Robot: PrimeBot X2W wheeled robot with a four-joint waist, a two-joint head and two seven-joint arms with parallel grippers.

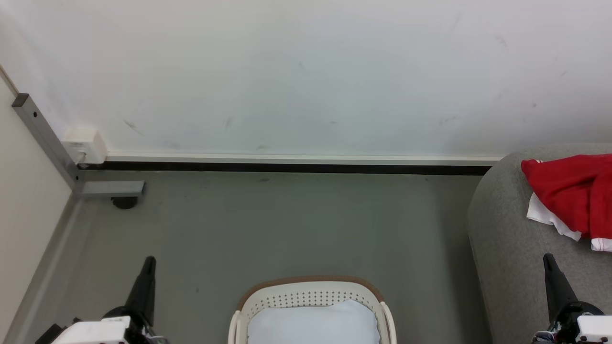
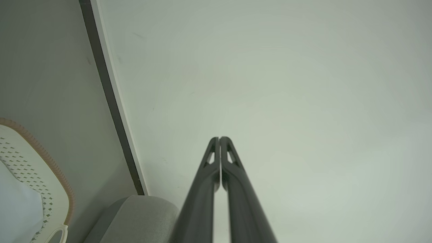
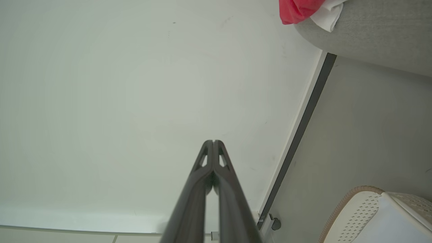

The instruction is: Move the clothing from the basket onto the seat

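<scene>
The red and white clothing (image 1: 576, 198) lies crumpled on the grey seat (image 1: 507, 248) at the right edge of the head view; the right wrist view catches the clothing (image 3: 298, 10) on the seat (image 3: 378, 33) too. The white basket (image 1: 311, 298) with its brown rim stands on the floor at bottom centre, with a pale blue-white cloth (image 1: 313, 325) inside it. My left gripper (image 1: 149, 262) is shut and empty at the lower left, beside the basket (image 2: 40, 179). My right gripper (image 1: 547, 258) is shut and empty over the seat's front, below the clothing.
A white wall (image 1: 306, 71) with a dark baseboard (image 1: 287, 168) runs across the back. A grey metal post and bracket (image 1: 45, 138) stand in the left corner. Grey floor (image 1: 287, 224) lies between wall, basket and seat.
</scene>
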